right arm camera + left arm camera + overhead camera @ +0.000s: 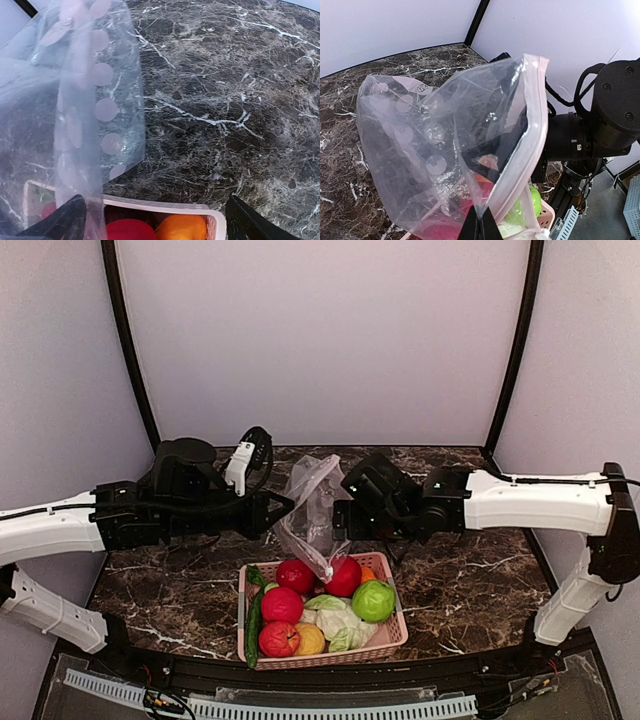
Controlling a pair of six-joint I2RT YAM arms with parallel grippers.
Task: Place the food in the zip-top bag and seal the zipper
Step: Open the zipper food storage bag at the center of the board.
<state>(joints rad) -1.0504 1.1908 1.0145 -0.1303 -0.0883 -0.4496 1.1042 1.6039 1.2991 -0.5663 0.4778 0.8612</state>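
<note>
Pinching the zip-top bag (420, 140) by its zipper (530, 125) with the left gripper (480, 225), holding the right gripper (155, 200) wide open alongside.

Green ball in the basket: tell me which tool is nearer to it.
Right. The right tool hovers just behind the green ball; the left tool, pinching the zip-top bag, sits farther left.
</note>
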